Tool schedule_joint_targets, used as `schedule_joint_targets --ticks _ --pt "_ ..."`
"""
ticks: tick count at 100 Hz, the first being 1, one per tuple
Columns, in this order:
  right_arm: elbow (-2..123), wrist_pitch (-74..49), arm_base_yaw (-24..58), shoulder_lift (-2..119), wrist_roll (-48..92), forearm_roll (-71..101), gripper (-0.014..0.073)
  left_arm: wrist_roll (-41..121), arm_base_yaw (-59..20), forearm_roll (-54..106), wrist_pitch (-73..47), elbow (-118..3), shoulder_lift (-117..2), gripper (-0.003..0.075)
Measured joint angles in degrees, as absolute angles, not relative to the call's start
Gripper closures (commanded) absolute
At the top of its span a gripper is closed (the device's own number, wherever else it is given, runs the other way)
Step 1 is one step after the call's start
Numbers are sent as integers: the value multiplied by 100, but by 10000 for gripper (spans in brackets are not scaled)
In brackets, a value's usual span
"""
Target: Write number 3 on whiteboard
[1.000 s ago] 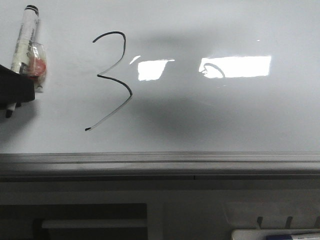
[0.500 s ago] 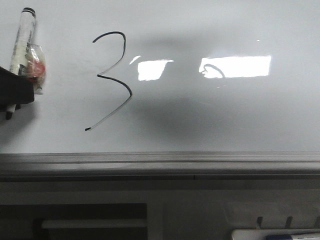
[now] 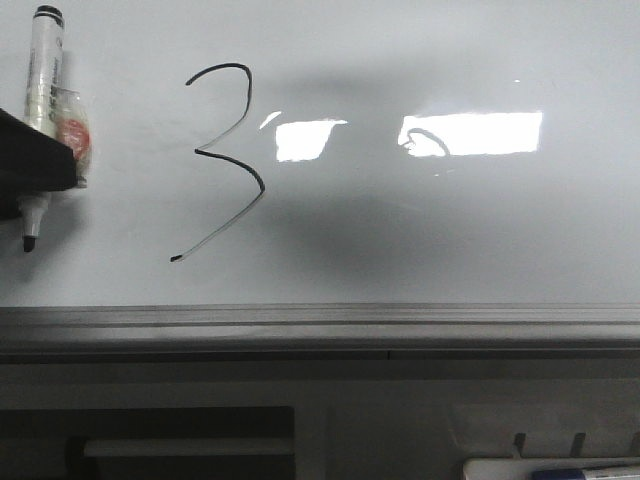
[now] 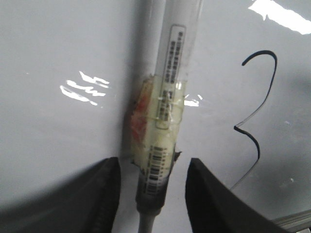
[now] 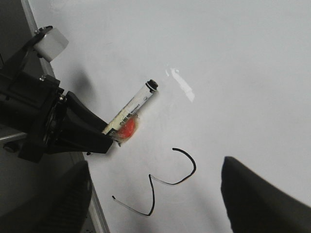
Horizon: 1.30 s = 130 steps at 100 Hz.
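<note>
Since the number 3 already sits complete on the whiteboard, left of centre and left of the two bright glare patches, the writing step looks done and what is in hand reads as the retreat. Stroke is thin and angular, with the tail tapering down-left to a small dot. It shows whole in the right wrist view too, and all but the tail's end in the left wrist view.

Marker is well left of the digit, at the left edge of the front view, cap end far and black tip near. The barrel has a taped wad with a red patch around its middle. Tip is apart from the digit's ink; whether it touches the board surface I can't tell from this angle.

Left claw is open around the marker, one dark finger on each side of the lower barrel. Right claw is spread wide and holds nothing, hovering above the board with the digit between its fingers in view.

Board's grey rail runs along the near edge; the table itself is not visible under the board.

Next move, my guess: draw the open claw clear of the marker without dragging it, so no stray mark is added, then park the arm.
</note>
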<state>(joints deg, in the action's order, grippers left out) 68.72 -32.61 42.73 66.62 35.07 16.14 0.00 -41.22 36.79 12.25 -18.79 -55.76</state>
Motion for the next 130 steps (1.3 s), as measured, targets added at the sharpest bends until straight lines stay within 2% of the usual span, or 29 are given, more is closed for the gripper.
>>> schedule_joint_targets --ticks 12,19,28,34,47,70,99,116,130 --pt "6872 -3283 4273 6662 3507 1614 127 0 -4122 3445 1301 -1879 -5383 426" --pt "6872 -3329 4273 6662 3496 1614 223 0 -4122 3254 1346 -1879 -5176 426" --pt "6872 -3369 4273 6638 3393 1614 464 0 -4122 3044 1371 -1879 -4849 435" --pt "6872 -3408 4273 6598 3359 1614 661 0 -4122 2882 1371 -1879 -4629 500" --pt "6798 -3435 4273 6358 3315 1614 655 0 -4122 2344 1371 -1879 -4105 745" --pt "5821 -2929 4273 5265 3314 1614 655 0 -4122 1011 1205 -1879 -3297 741" --pt "3117 -1093 4273 2685 3314 1659 655 0 -4122 508 183 -1879 -2467 741" --pt "1947 -950 4273 1482 3314 1671 655 0 -4122 476 0 -1879 -2225 741" --pt "1407 -940 4273 939 3314 1671 655 0 -4122 476 0 -1879 -2216 741"
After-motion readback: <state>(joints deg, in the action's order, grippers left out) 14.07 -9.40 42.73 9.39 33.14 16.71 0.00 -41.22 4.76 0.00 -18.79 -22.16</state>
